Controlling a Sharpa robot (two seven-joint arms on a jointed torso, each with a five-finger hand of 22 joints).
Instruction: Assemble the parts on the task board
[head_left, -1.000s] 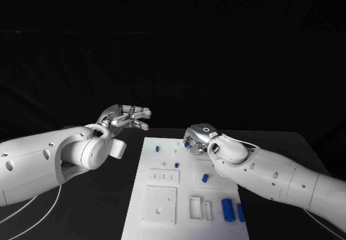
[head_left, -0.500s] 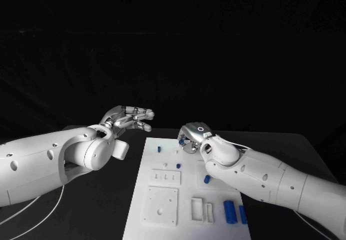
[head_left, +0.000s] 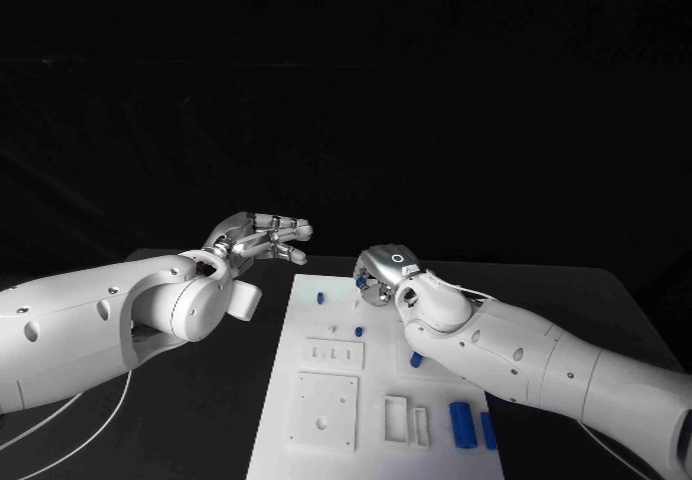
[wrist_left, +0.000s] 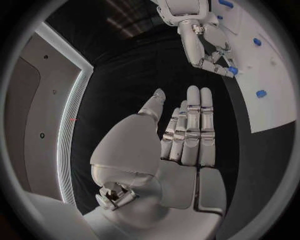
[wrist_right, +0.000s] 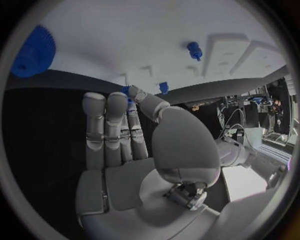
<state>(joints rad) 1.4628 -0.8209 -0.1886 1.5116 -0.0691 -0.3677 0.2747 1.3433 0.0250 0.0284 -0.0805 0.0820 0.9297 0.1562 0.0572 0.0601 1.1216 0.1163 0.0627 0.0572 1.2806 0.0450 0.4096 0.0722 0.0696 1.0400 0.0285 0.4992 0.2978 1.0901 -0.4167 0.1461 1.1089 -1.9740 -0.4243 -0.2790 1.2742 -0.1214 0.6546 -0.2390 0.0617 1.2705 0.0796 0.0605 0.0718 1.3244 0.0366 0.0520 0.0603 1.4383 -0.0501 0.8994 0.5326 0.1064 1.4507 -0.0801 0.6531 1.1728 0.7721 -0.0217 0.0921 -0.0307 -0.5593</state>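
Task board (head_left: 329, 400): white plate lying flat on counter, long axis running away from robot, with raised square blocks and rectangular slots. Small blue parts spread over it: peg (head_left: 316, 297) near far left, stud (head_left: 355, 329) mid-board, two cylinders (head_left: 460, 424) lying side by side at near right.

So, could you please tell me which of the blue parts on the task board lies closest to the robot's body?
The pair of long blue parts lying side by side at the task board's near right corner; the other blue parts are smaller and sit farther up, nearer the right hand.
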